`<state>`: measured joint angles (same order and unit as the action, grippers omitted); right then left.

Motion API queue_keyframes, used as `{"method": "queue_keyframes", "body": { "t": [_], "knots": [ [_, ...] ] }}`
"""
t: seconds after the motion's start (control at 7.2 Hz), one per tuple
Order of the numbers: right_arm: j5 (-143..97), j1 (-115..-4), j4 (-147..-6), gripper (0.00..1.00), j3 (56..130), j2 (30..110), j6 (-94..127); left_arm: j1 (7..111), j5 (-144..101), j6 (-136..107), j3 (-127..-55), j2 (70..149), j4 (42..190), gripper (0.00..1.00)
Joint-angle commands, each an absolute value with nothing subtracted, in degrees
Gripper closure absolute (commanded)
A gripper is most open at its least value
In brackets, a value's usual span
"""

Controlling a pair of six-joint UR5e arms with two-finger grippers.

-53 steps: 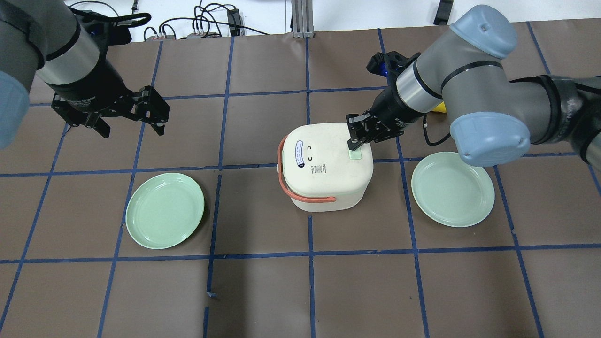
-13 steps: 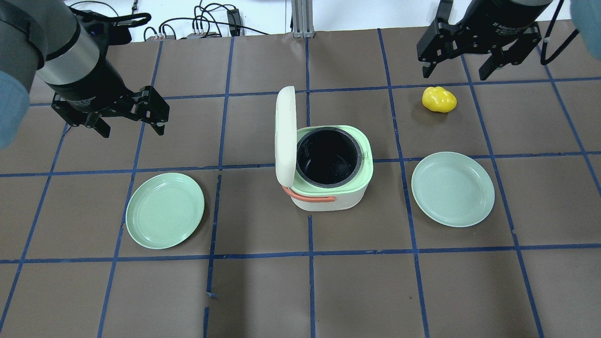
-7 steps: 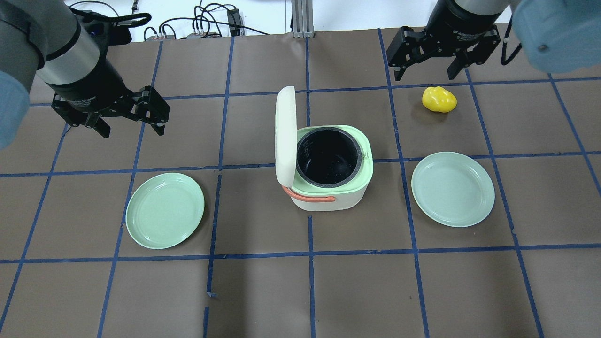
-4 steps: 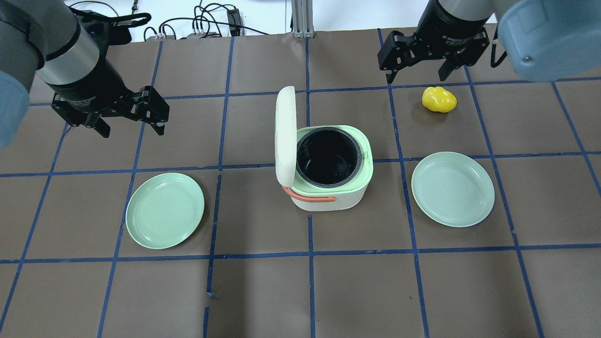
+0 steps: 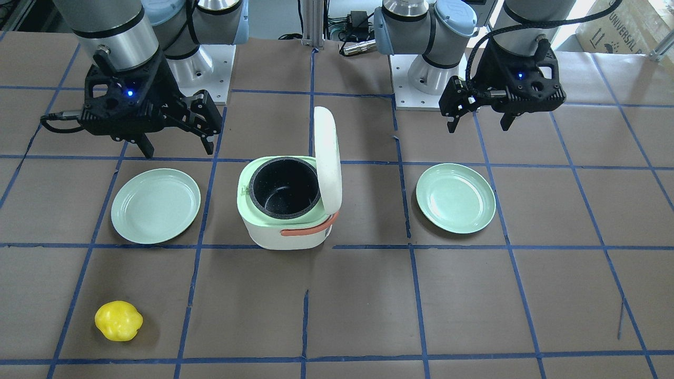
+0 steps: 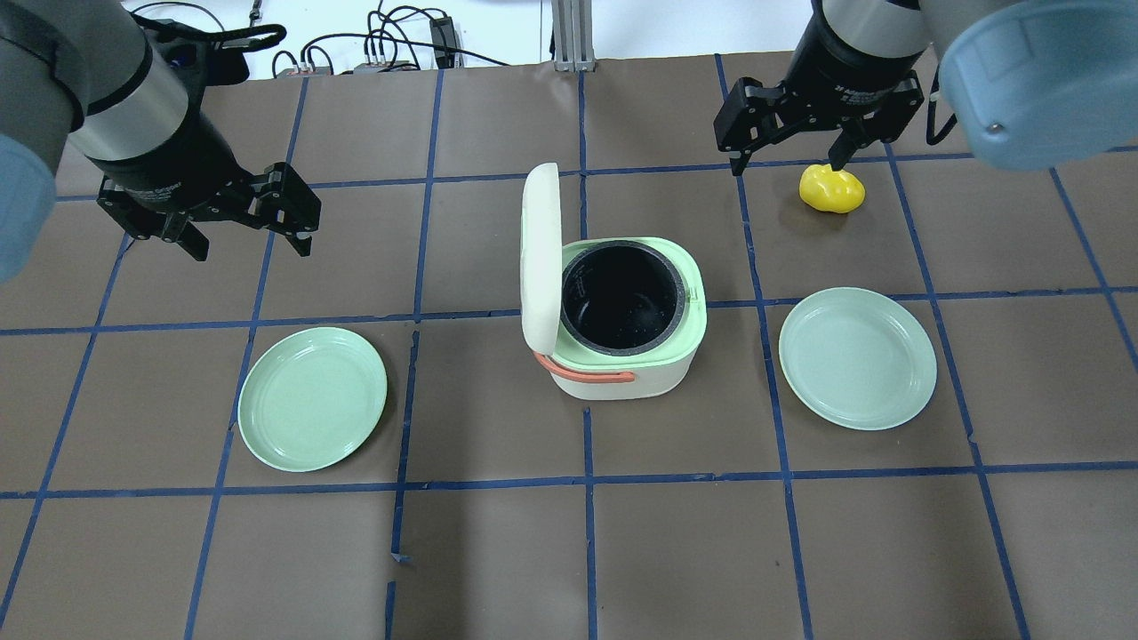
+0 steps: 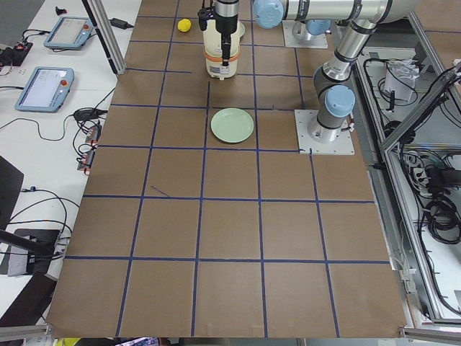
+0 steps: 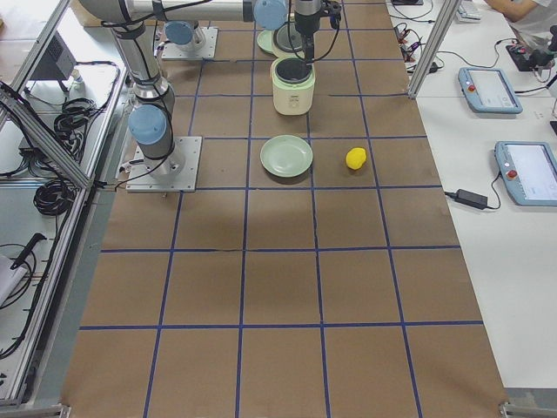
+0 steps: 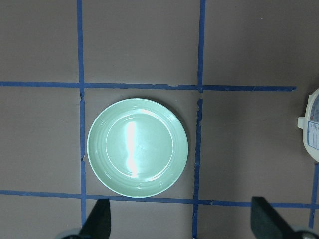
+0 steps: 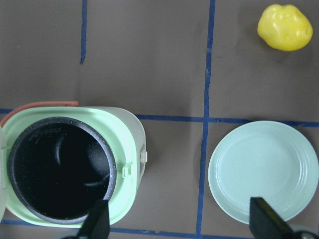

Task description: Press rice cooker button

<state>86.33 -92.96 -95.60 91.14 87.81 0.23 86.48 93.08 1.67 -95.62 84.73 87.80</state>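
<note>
Since the lid (image 5: 327,158) has sprung upright, press looks done.
Front: rice cooker (image 5: 279,231) mid-table, pot (image 5: 284,192) exposed. Overhead: right gripper (image 6: 786,164) spread wide, empty, has backed off toward right edge; left gripper (image 6: 251,242) also open, empty. Wrists: button not visible, likely on raised lid.

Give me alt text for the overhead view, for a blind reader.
A rice cooker sits centred, lid standing open, dark pot empty. A left plate and right plate, both green, flank it; a yellow fruit lies far right. The left hand and right hand hang open above.
</note>
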Motion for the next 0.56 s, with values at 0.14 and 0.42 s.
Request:
{"method": "queue_keyframes", "body": {
  "t": [0.14, 0.42],
  "knots": [
    [90.96, -92.46, -89.3, 0.0, 89.83, 88.15, 0.61, 86.48, 93.08, 1.67, -95.62, 84.73, 87.8, 0.0],
    [90.36, -92.2, -89.21, 0.0, 90.17, 88.16, 0.88, 86.48, 93.08, 1.67, -95.62, 84.73, 87.8, 0.0]
  ]
}}
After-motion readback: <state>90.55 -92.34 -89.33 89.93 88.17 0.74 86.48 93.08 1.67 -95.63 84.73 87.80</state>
